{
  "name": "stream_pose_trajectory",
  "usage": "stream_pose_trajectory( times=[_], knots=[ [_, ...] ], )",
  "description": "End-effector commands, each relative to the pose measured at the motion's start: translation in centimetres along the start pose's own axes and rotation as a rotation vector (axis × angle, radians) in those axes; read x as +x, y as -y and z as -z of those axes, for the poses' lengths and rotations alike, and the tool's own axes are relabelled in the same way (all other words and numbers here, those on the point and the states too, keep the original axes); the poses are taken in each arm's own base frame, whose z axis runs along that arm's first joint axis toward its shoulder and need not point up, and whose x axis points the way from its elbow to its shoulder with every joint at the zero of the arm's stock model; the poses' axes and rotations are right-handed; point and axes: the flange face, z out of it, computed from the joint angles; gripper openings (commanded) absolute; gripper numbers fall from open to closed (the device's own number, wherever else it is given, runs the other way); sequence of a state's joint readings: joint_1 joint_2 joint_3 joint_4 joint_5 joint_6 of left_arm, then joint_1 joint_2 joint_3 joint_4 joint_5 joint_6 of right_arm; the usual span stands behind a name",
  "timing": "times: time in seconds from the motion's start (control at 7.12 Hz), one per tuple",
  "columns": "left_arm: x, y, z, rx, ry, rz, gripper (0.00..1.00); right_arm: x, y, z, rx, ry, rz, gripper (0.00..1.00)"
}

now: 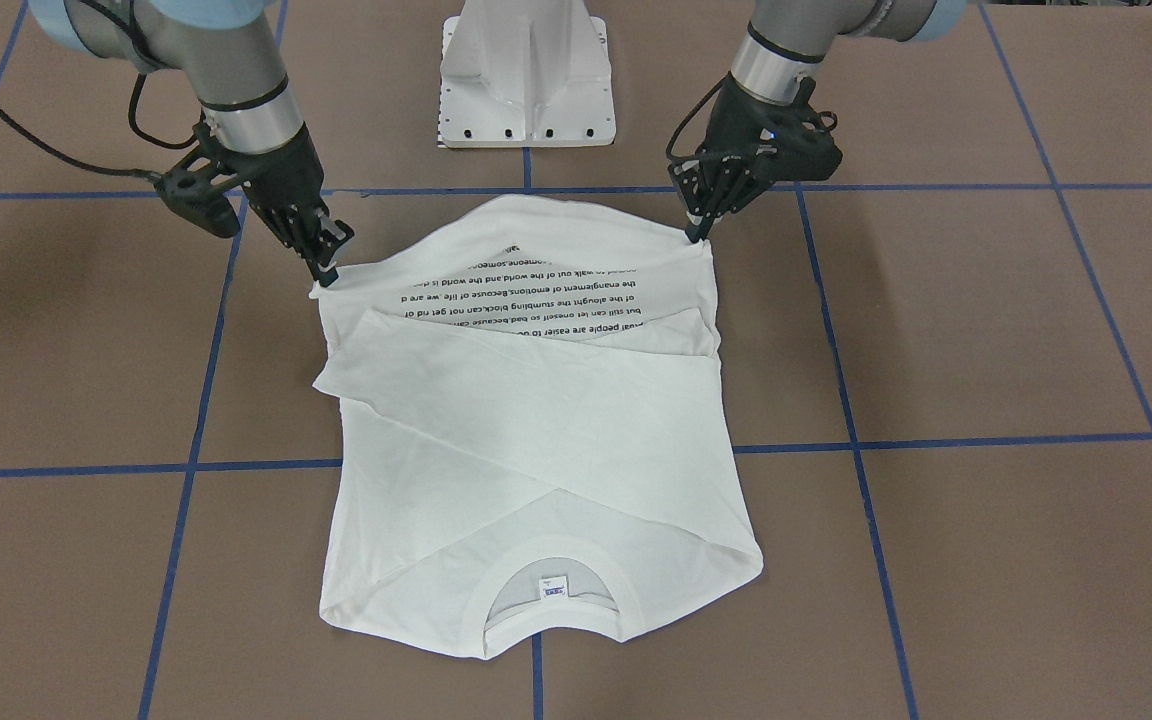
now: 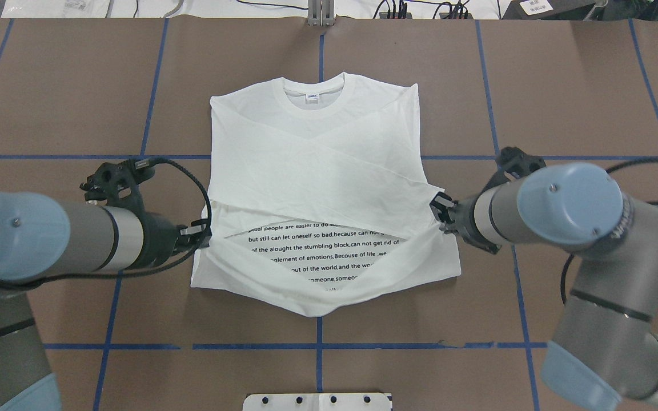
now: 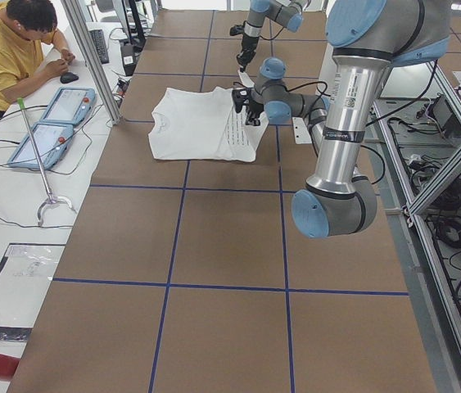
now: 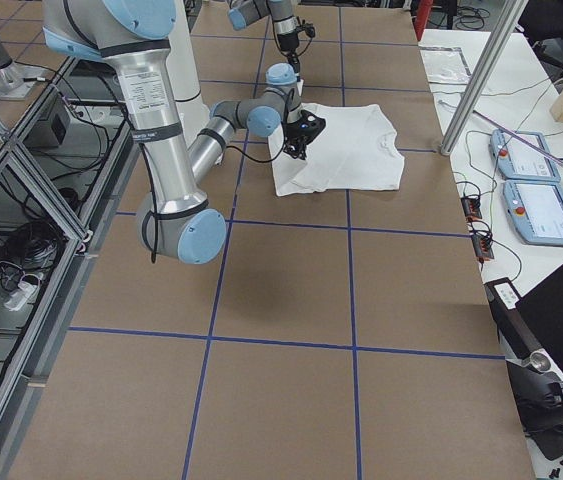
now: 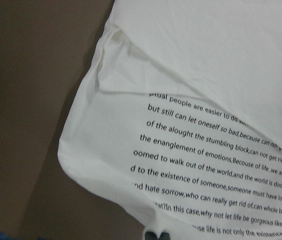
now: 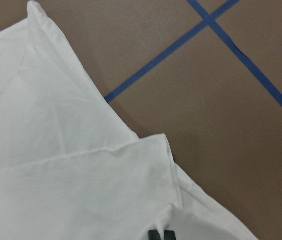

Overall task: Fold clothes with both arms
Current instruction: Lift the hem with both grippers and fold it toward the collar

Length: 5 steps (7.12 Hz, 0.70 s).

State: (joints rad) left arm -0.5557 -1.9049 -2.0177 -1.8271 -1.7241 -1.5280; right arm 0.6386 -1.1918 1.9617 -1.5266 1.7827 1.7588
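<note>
Left gripper [image 1: 701,237]: I clamp the T-shirt [image 1: 406,540] edge.
Right gripper [image 1: 324,278]: I clamp its opposite edge.
Sleeves [image 1: 536,400]: 2, crossed.

Bare brown table [image 2: 563,85] runs wide beyond the far edge of the T-shirt [image 2: 317,171]. At the hem corners the left gripper [image 2: 206,235] and right gripper [image 2: 437,206], each pinching cloth, bar both flanks; the white pedestal base [image 1: 526,75] stands back of the hem.
</note>
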Motion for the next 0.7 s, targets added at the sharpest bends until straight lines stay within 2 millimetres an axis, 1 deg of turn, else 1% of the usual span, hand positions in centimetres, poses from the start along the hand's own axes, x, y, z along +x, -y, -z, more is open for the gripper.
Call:
stream_pose_trajectory(
  times=[0.0,0.14,0.28,0.42,0.56],
  knots=[
    [-0.7,7.8,-5.0,0.099,-0.004,-0.001,0.0,-5.1,8.0,-4.0,0.076,-0.063,0.042,0.0],
    [-1.3,10.9,-7.1,0.136,-0.034,-0.003,0.0,-7.8,10.1,-5.9,0.094,-0.097,0.035,0.0],
    [-1.5,14.7,-7.7,0.182,-0.043,0.019,0.0,-9.4,13.2,-6.1,0.118,-0.11,0.067,0.0],
    [-1.3,16.3,-9.4,0.193,-0.032,0.026,0.0,-10.2,15.2,-8.1,0.128,-0.104,0.079,0.0],
    [-1.0,17.0,-10.9,0.196,-0.025,0.015,0.0,-10.6,16.5,-11.6,0.132,-0.088,0.082,0.0]
  ],
)
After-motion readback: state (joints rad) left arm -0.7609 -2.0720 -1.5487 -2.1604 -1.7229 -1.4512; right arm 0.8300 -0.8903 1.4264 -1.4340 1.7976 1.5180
